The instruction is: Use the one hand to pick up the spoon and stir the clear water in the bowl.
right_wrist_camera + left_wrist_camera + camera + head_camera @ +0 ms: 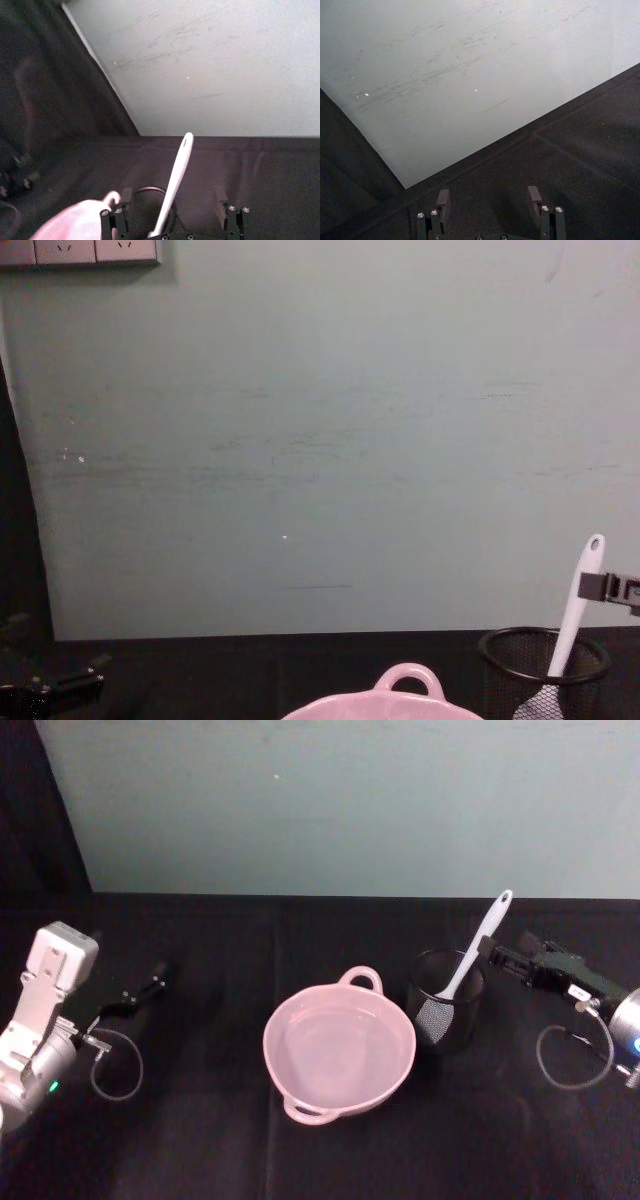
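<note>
Head view: the spoon (478,945) stands tilted in the mesh cup (446,1000), just right of the pink bowl (339,1050) on the counter (200,1140). The right pincer (497,956), fingers apart, flanks its handle. The left pincer (152,977) rests open, well apart.
</note>
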Controlling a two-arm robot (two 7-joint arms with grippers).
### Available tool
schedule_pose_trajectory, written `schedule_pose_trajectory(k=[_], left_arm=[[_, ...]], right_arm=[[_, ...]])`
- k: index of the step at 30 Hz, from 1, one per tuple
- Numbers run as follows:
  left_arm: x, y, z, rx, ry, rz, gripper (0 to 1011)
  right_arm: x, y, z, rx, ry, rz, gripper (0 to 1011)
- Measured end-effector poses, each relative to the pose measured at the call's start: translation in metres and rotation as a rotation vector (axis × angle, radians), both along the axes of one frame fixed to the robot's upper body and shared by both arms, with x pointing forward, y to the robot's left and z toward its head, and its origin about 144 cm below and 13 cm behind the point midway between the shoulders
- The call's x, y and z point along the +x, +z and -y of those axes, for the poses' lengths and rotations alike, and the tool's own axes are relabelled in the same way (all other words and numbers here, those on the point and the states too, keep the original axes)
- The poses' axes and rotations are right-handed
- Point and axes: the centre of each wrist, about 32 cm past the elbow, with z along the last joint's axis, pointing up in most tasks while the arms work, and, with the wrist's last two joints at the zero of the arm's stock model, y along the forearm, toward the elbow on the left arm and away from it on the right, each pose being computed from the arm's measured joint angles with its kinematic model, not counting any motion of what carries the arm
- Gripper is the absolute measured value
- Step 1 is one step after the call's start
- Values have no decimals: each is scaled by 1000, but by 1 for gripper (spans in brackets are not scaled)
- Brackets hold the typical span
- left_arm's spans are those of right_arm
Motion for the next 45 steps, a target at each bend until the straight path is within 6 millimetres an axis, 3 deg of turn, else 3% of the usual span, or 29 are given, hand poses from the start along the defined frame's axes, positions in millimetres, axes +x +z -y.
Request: schedule_pose_trajectory(k=[6, 13, 21, 29, 45], left_arm=[[0, 0, 0, 0, 0, 0, 1005], [0, 0, 0, 0, 0, 0, 1005], [0, 0, 0, 0, 0, 0, 1005], [0, 0, 0, 0, 0, 0, 1005], [0, 0, 0, 0, 0, 0, 1005]], right_arm=[[-18, 16, -5, -221, -28, 116, 1002], [-25, 11, -9, -391, -91, 254, 1002], [-16, -10, 1, -396, -155, 292, 1002], [-11, -32, 6, -446, -173, 201, 1002], [-13, -34, 4, -480, -172, 165, 1002]])
